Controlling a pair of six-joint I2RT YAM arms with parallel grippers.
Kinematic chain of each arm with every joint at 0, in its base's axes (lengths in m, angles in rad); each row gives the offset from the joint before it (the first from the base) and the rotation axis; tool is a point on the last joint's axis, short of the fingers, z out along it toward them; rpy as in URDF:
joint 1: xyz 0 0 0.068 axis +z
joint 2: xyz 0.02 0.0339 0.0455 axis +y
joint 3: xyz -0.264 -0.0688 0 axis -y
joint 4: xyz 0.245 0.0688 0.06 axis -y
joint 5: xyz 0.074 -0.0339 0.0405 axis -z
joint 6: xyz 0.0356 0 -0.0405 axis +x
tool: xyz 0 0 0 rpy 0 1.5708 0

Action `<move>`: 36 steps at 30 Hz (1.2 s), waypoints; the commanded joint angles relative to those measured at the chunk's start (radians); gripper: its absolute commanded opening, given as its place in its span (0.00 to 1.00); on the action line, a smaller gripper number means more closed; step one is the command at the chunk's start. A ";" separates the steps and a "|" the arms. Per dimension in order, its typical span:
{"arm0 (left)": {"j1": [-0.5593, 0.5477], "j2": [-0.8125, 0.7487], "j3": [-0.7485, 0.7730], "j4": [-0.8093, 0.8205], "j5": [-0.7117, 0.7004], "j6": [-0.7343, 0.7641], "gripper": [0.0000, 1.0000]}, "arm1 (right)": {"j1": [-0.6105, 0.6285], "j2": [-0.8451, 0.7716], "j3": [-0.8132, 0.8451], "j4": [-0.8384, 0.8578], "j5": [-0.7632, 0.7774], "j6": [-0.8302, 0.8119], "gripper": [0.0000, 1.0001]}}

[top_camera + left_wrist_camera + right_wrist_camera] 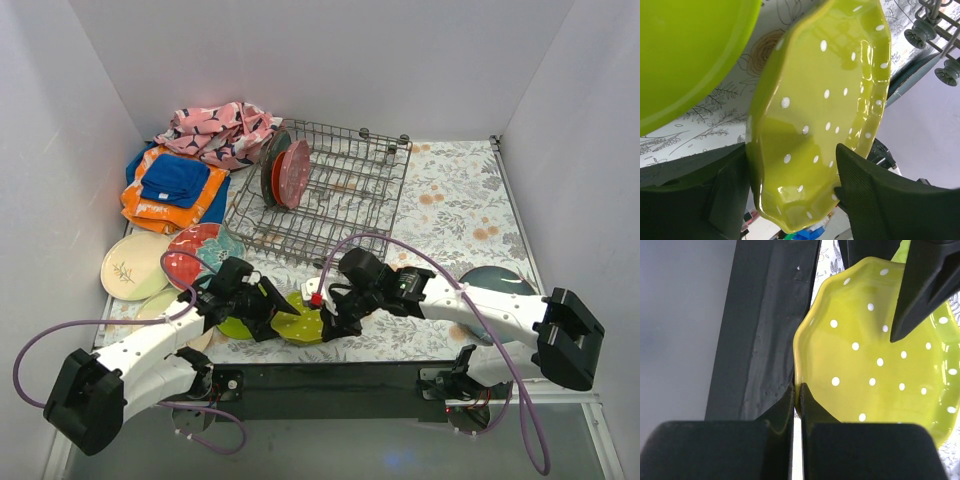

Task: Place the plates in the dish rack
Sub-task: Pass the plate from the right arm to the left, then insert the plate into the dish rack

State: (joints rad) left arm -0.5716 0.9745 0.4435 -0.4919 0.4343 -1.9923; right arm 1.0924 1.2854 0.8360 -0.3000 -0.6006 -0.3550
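Observation:
A lime green plate with white dots [300,326] [825,100] [875,355] is tilted up off the table near the front edge. My right gripper [330,322] [800,387] is shut on its rim. My left gripper [268,310] [790,157] is open, with a finger on each side of the same plate and the right-hand finger [865,190] close against its rim. A plain lime plate [236,326] [685,55] lies beside it. The dish rack [340,200] [935,30] holds three upright plates [288,172]. Cream [130,266], red flowered [198,250] and blue-grey [497,280] plates lie on the table.
Folded cloths are piled at the back left: pink patterned [220,130], blue [175,178] and orange [148,208]. A floral cover [450,210] lies over the table, with white walls on three sides. The black base bar [330,385] runs along the near edge.

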 commanded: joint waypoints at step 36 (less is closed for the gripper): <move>0.004 -0.152 0.193 -0.039 0.009 0.249 0.00 | -0.293 -0.060 0.156 0.006 -0.367 0.004 0.71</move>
State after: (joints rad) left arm -0.5659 0.8165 0.5098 -0.5591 0.3740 -1.8629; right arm 0.8581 1.2724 0.9459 -0.2443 -0.8959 -0.3065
